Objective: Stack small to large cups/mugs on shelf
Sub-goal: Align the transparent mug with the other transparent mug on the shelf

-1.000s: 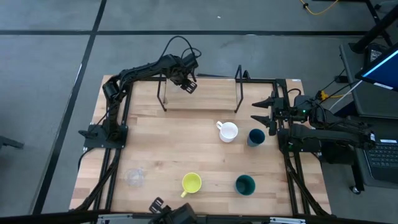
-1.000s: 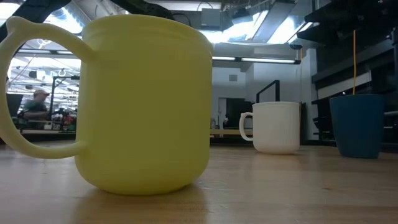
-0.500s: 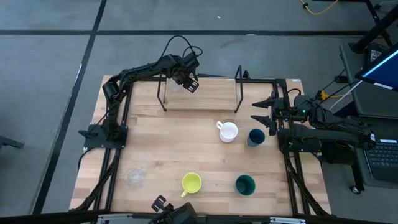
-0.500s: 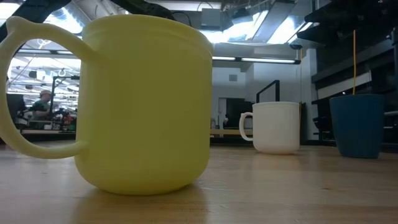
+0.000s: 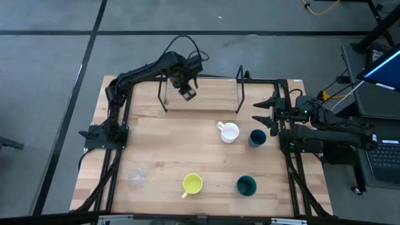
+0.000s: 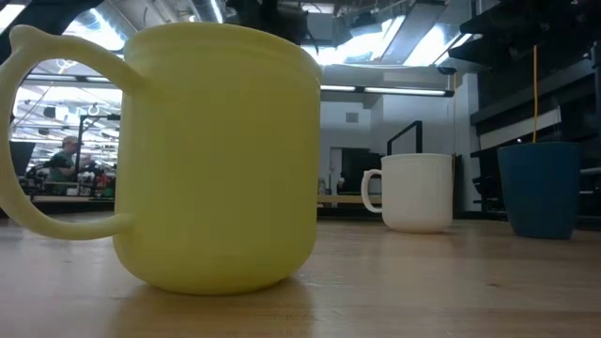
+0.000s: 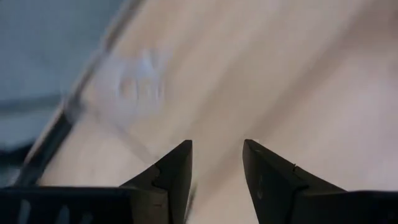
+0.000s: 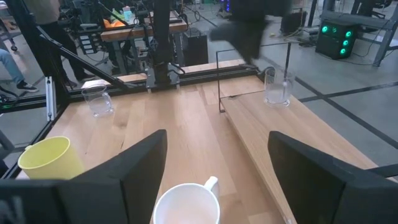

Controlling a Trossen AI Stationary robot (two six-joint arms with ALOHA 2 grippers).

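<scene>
A narrow wooden shelf (image 5: pixel 203 102) with black wire ends stands near the table's far edge. One clear glass (image 8: pixel 277 86) stands on the shelf's left end; it shows blurred in the left wrist view (image 7: pixel 134 90). My left gripper (image 5: pixel 186 92) hovers open and empty above that end (image 7: pixel 216 155). The second clear glass (image 5: pixel 135 178), yellow mug (image 5: pixel 192 184) and dark green cup (image 5: pixel 246 185) stand along the near side. The white mug (image 5: pixel 229 132) and dark blue cup (image 5: pixel 257 138) stand right of centre. My right gripper (image 5: pixel 261 112) waits wide open at the right edge (image 8: pixel 217 168).
Bare tabletop (image 5: pixel 175 144) lies between the shelf and the near row of cups. Black arm frames run along the left and right table edges. In the low view the yellow mug (image 6: pixel 216 160) fills the foreground, and a person sits far behind the table.
My left gripper has shifted a little toward the table's near edge over the shelf's left part, and its wrist has turned. The cups and my right arm have stayed where they were.
</scene>
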